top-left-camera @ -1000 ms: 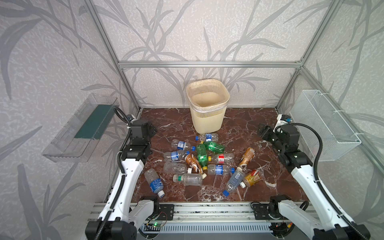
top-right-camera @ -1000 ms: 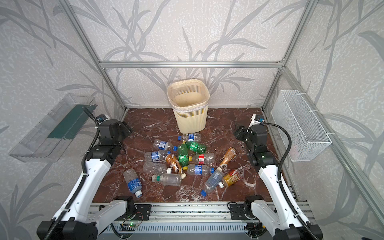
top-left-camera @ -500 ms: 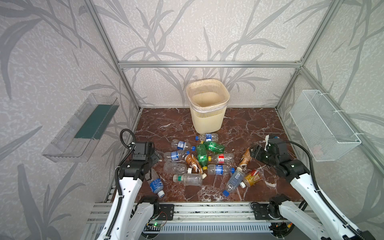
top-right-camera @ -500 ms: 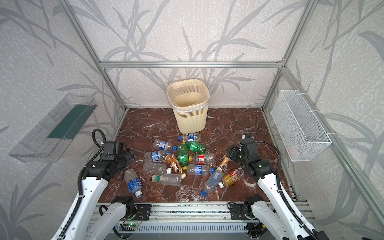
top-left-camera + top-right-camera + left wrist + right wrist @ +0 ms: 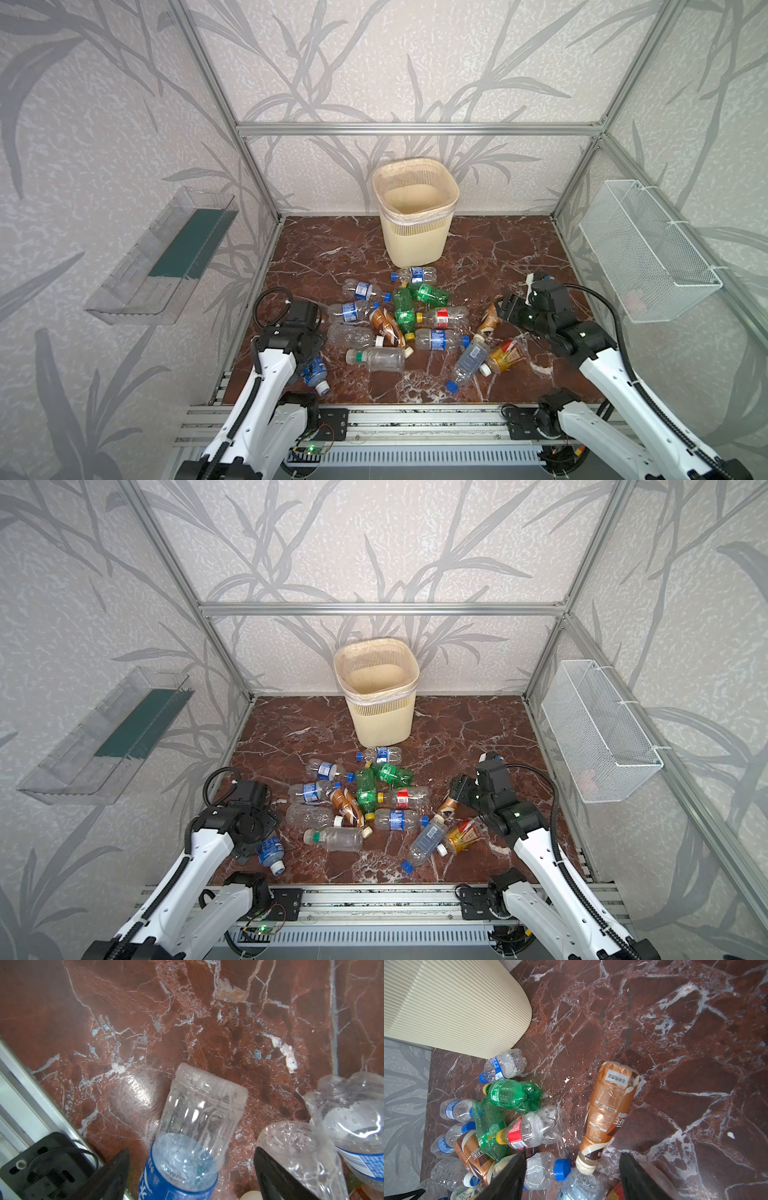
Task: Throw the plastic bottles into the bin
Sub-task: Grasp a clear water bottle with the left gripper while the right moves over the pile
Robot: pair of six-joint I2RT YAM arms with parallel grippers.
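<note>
The plastic bottles [image 5: 399, 320] lie in a heap on the red marble floor [image 5: 511, 253], just in front of the cream bin [image 5: 415, 245], which stands upright by the back wall. Off the heap's left edge lies a blue-labelled bottle [image 5: 187, 1136]. The left gripper [image 5: 191, 1150] is right over it, jaws spread to either side, not touching. On the right, the right gripper [image 5: 572, 1154] hovers well above the base end of a brown bottle [image 5: 608, 1109], jaws wide, nothing pinched.
</note>
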